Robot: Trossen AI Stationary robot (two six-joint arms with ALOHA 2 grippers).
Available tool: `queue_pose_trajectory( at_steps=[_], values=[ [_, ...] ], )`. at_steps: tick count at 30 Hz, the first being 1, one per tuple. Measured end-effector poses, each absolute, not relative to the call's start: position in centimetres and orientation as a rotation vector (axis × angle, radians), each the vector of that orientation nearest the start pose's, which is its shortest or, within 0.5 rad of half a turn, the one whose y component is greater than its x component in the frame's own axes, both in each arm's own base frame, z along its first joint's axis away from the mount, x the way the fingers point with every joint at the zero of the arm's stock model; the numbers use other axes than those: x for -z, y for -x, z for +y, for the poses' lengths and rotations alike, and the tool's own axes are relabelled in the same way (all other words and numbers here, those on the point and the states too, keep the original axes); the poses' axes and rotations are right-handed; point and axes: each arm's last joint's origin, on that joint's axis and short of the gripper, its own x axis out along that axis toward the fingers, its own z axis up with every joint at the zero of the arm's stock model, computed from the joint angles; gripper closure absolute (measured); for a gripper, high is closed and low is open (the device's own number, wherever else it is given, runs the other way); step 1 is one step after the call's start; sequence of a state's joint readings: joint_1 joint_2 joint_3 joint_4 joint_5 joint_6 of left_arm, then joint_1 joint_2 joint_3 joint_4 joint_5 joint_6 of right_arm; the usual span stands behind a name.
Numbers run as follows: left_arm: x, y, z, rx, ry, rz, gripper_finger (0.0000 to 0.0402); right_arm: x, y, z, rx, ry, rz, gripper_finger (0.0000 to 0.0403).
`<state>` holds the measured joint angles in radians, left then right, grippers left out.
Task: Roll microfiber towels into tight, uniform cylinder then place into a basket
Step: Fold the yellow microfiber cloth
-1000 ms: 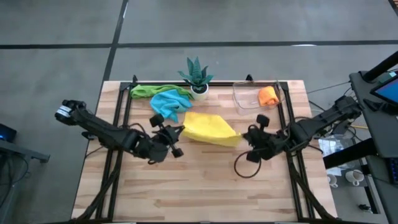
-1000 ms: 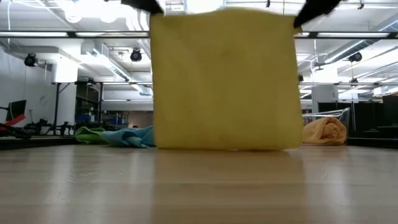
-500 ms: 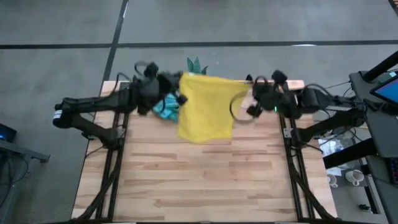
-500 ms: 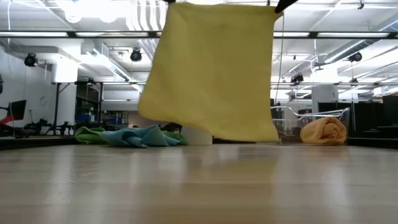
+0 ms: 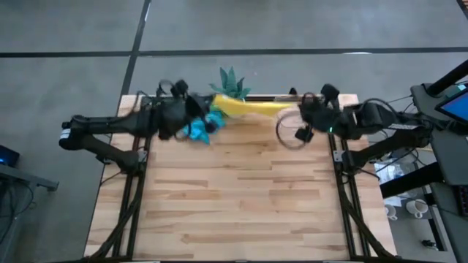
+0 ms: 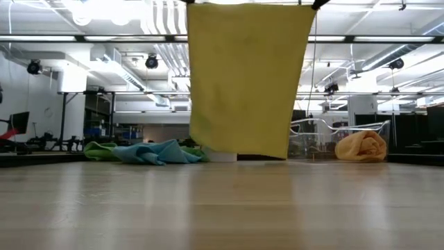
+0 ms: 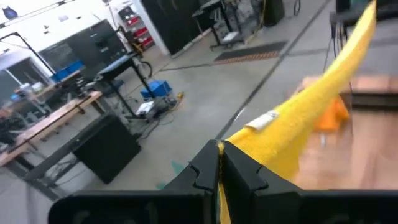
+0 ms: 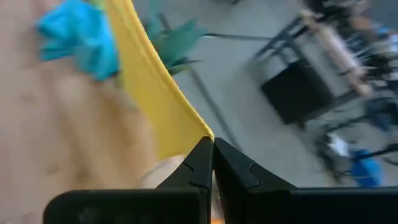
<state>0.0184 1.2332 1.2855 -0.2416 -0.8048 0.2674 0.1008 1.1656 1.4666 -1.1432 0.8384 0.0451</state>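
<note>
Left pincer (image 7: pixel 219 163), right pincer (image 8: pixel 212 157) | pinching yellow towel (image 6: pixel 246 76) corners | hem off table (image 5: pixel 241 197)

A plain yellow towel (image 6: pixel 248 76), blue towel (image 6: pixel 147 152), green towel (image 6: pixel 100 148) and orange towel (image 6: pixel 361 146) show.

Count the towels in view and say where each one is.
4. Yellow towel hangs stretched between both arms above the table. Blue towel and green towel lie at the back. Orange towel sits rolled in the basket. Others may be hidden.
</note>
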Motion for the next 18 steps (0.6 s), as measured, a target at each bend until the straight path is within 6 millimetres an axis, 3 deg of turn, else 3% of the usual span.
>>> queue_pose_trajectory(
  at_steps=[5,10,14,18],
  values=[
    [-35.3,-25.9,-3.1,-0.786,-0.343,0.359,0.0402,-36.6,-19.1,3.5,0.587,0.278,0.813,0.0395],
    [-28.1,-24.0,-8.5,-0.709,-0.198,0.341,0.0402,-30.4,-19.3,7.9,0.481,0.163,0.837,0.0395],
    [-23.8,-22.2,-11.2,-0.654,0.021,0.294,0.0402,-26.8,-19.1,11.4,0.388,0.053,0.809,0.0395],
    [-20.7,-21.5,-13.0,-0.619,0.150,0.272,0.0402,-24.6,-19.0,14.4,0.320,0.005,0.802,0.0395]
  ],
)
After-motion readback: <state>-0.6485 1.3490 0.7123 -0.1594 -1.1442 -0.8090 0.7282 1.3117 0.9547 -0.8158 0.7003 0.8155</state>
